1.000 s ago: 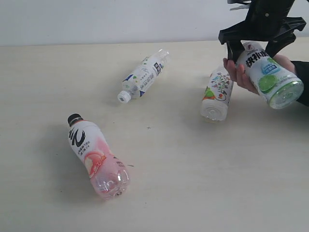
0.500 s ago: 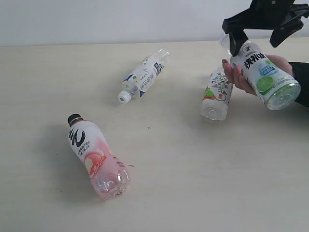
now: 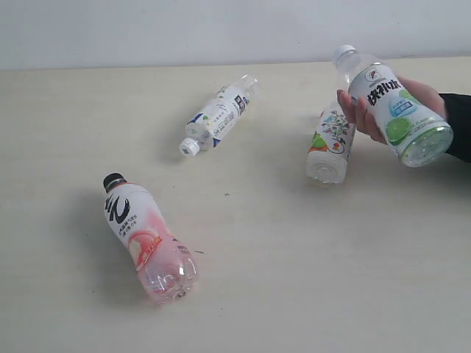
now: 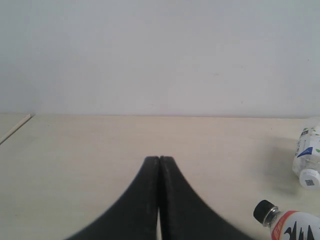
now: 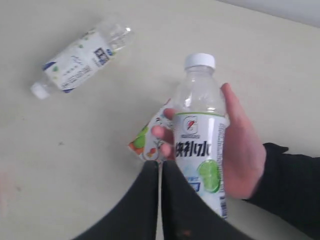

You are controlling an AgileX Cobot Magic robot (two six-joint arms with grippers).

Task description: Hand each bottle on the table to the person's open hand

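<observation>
A person's hand [image 3: 429, 94] at the right holds the green-label bottle [image 3: 390, 110], its white cap pointing up and away. The same bottle [image 5: 202, 145] and hand [image 5: 245, 150] lie below my right gripper [image 5: 160, 162], which is shut, holds nothing and stands clear above them. Next to the hand, the floral bottle [image 3: 330, 143] lies on the table [image 3: 294, 257]. A white-label bottle [image 3: 218, 114] lies mid-table. Front left lies the pink bottle with a black cap [image 3: 147, 239]. My left gripper [image 4: 159, 159] is shut and empty above the table. Neither gripper shows in the exterior view.
The person's black sleeve [image 3: 460, 125] enters from the right edge. A pale wall [image 3: 184, 29] runs behind the table's far edge. In the left wrist view the pink bottle's cap [image 4: 265, 211] and the white-label bottle [image 4: 307, 160] sit to one side of the fingers.
My right gripper drew away from the green-label bottle, rose and left the exterior view. The hand keeps the bottle and has tilted it slightly. The other bottles have not moved.
</observation>
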